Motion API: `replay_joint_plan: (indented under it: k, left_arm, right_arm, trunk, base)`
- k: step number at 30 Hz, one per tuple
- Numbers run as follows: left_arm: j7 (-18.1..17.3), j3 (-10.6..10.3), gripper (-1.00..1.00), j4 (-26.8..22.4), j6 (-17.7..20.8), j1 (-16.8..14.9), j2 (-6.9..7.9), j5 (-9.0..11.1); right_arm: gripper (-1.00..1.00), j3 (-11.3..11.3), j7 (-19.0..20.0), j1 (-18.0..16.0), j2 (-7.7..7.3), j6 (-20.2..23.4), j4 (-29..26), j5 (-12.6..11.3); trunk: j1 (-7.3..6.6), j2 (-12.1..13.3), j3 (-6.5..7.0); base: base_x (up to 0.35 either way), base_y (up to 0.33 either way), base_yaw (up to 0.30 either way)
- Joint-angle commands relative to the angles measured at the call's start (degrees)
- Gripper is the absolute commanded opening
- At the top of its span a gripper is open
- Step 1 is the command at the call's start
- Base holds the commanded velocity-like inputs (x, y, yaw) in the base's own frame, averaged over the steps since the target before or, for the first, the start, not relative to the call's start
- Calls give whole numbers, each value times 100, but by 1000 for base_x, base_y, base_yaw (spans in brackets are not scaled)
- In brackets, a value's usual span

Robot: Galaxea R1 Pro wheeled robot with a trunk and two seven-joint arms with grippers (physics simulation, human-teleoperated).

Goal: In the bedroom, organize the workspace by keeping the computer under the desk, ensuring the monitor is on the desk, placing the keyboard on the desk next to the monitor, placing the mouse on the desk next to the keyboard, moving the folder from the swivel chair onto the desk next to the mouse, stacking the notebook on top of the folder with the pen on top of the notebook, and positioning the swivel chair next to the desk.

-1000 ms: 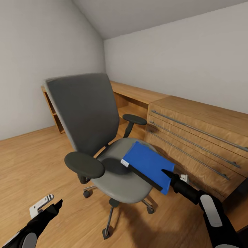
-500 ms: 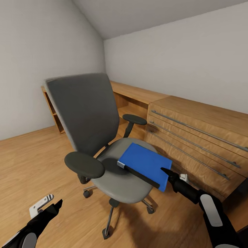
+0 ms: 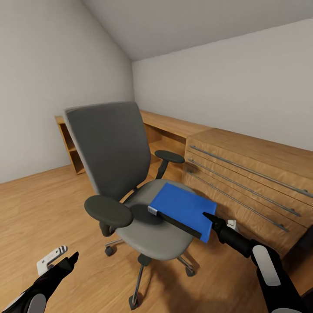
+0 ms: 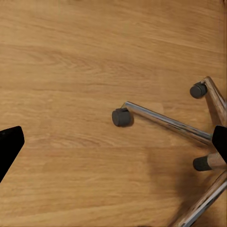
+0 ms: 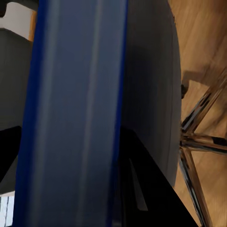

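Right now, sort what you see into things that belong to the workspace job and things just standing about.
Job things:
- folder, gripped at its corner by the right gripper
- swivel chair, under the folder
- left gripper, open, holding nothing

Bystanders:
- light wood chest with steel handles
- low wood shelf by the wall

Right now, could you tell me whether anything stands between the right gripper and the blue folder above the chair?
Nothing visible does: the right gripper already grips the folder at its corner, holding it just above the swivel chair seat.
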Motion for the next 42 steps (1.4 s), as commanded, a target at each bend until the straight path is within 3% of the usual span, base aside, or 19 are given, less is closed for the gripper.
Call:
replay_joint_plan:
  k: [1, 7, 18, 27, 42]
  left_arm:
    - [43, 7, 100, -11, 27, -4, -3, 61]
    - [45, 9, 100, -10, 28, -4, -3, 61]
    - [45, 34, 100, -6, 25, -4, -9, 61]
    - [45, 36, 100, -6, 24, -4, -11, 56]
    - [48, 36, 100, -3, 28, -4, -12, 54]
  right_arm:
    - [-100, -12, 22, -4, -2, 32, 0, 17]
    - [-100, -13, 21, -4, -3, 32, -1, 17]
    - [-100, -20, 15, -4, 1, -11, -260, 37]
    - [-100, -24, -7, 4, 12, -14, -863, 55]
    - [-100, -48, 210, 5, -34, 13, -847, 37]
  trunk:
    - [-4, -1, 17]
    - [-19, 7, 150]
    - [-48, 24, 394]
    - [-246, 385, 556]
    - [-575, 986, 825]
  base:
    - [0, 0, 0]
    - [-65, 0, 0]
    - [-301, 0, 0]
    - [-327, 0, 0]
    - [-37, 0, 0]
